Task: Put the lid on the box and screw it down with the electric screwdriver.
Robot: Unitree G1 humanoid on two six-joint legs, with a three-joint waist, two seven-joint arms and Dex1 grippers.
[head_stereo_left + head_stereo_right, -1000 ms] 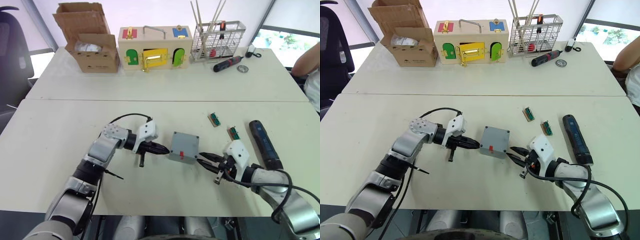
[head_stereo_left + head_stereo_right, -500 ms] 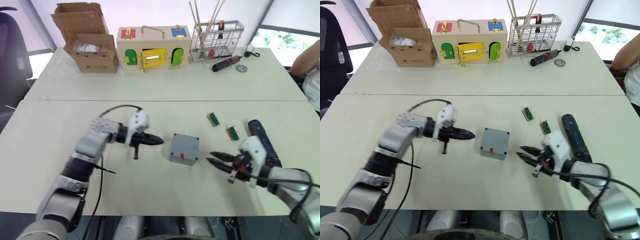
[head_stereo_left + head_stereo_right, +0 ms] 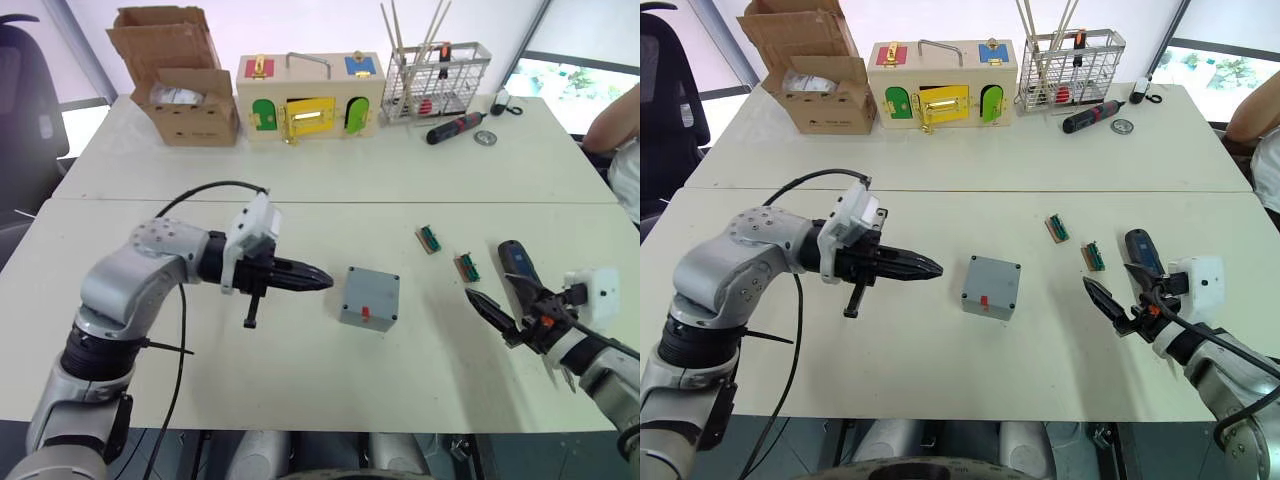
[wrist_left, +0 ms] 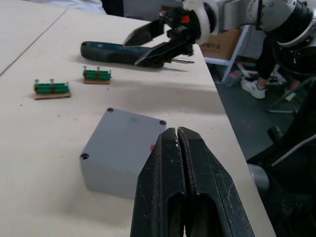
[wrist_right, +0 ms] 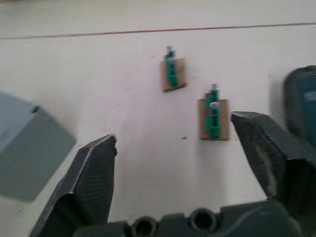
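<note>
The box (image 3: 369,298) sits near the middle of the near counter (image 3: 300,380), red mark facing the robot, and the lid (image 4: 129,127) appears already seated on top, its corner holes showing in the left wrist view. Whether any screw is in those holes cannot be told. So the first part of the task looks done, and the screwing still remains. The screwdriver (image 3: 1140,251) lies on the counter off to the robot's right of the box, well apart from it, not gripped. The right gripper (image 3: 1117,307) hovers just beside the screwdriver's near end with its jaws spread wide and nothing between them; judging by their aim, picking up the nearer green terminal block is the step in hand. Two small green terminal blocks (image 5: 213,119) lie between the box and the screwdriver, close enough that a sweep of the arm might knock them. The left gripper (image 3: 308,280) hangs to the left of the box, pointing at it but apart from it, jaws pressed together and empty. A steadying hold on the box will likely be wanted once the bit comes down, since nothing else pins it to the counter.
</note>
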